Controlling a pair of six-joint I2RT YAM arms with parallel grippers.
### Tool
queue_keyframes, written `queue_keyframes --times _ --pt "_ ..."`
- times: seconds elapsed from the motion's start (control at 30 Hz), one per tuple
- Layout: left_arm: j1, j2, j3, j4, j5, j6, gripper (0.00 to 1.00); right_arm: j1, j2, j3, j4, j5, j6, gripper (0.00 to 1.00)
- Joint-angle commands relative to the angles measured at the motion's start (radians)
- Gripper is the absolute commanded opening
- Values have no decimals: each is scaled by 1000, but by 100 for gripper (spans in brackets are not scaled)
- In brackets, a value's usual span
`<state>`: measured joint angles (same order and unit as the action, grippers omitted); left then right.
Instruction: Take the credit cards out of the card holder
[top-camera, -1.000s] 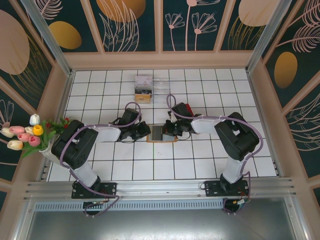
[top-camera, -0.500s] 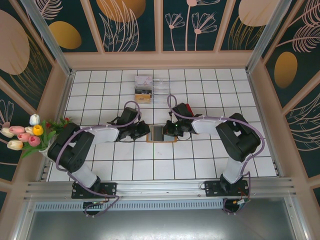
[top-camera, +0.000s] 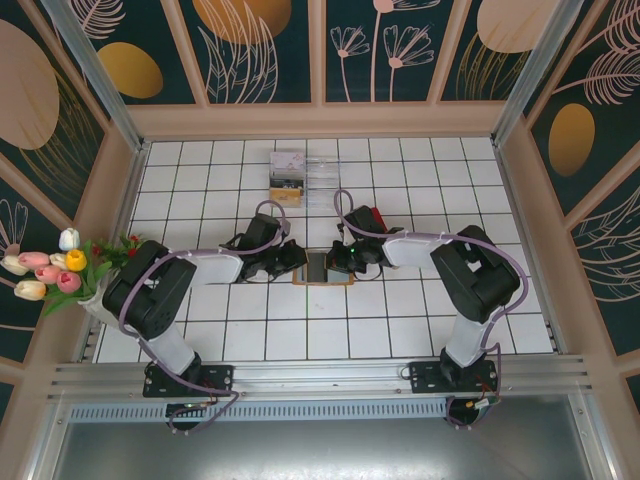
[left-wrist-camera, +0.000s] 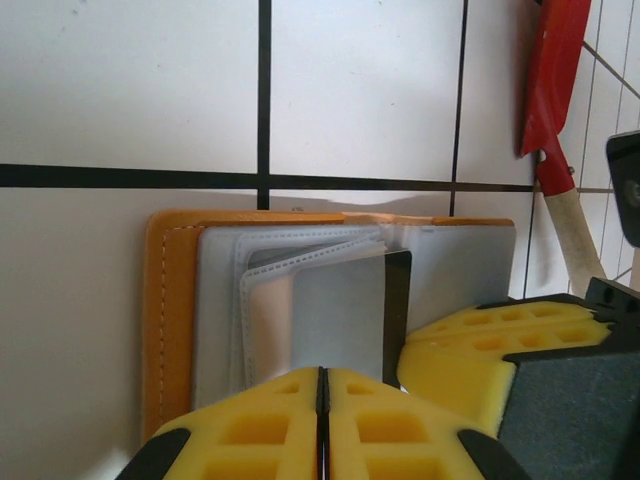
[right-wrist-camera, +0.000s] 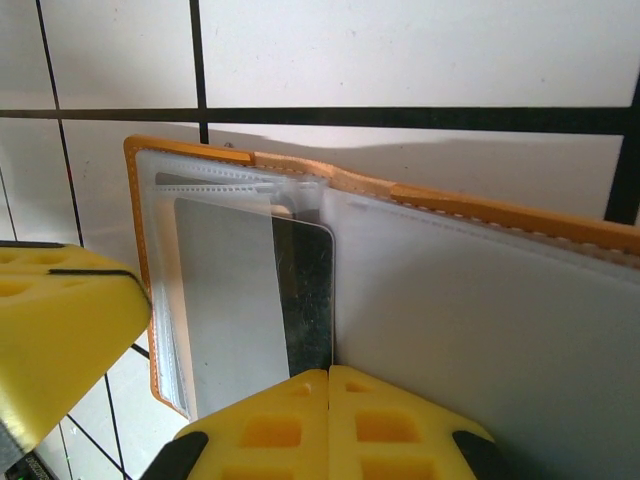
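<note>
progress: early. the card holder (top-camera: 322, 268) lies open and flat on the tiled table (top-camera: 400, 320), midway between your two arms, with its clear sleeves (left-wrist-camera: 300, 262) facing up. one grey card (right-wrist-camera: 225, 300) with a dark stripe pokes partly out of a sleeve but sits inside the holder's outline. judged from that, no card is out yet and all the pulling is left.

left gripper (left-wrist-camera: 322, 400): slightly open, pads a little apart, over the card's near edge. you cannot tell whether the card is nipped between them.
right gripper (right-wrist-camera: 328, 400): clenched, tips at the card's end, beside the grey panel.

counts: one table, two grippers, one card holder, one red spatula (left-wrist-camera: 555, 70) just beyond it. one card is certain. a paler card (left-wrist-camera: 265, 335) beside it may be a second, but it is too overlapped to tell.
</note>
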<state>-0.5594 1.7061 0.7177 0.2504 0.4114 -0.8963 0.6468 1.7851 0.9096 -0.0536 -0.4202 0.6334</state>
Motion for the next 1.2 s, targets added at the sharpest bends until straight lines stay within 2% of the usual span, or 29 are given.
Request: queue_keyframes --times 0.0,0.6,0.8,1.03,1.17 --pt "-7 46 -13 60 10 -8 11 -7 32 15 -27 19 2 6" --pt "-6 46 -99 24 -64 -8 9 -35 62 -21 67 -71 22 16" --pt "-6 44 -106 23 -72 -8 9 -48 76 -52 149 -146 19 19" --pt "-7 35 -124 23 -80 -10 9 -69 81 -64 213 -200 26 15" --pt "-6 27 -132 26 -83 -9 10 -78 77 -74 226 -208 23 6"
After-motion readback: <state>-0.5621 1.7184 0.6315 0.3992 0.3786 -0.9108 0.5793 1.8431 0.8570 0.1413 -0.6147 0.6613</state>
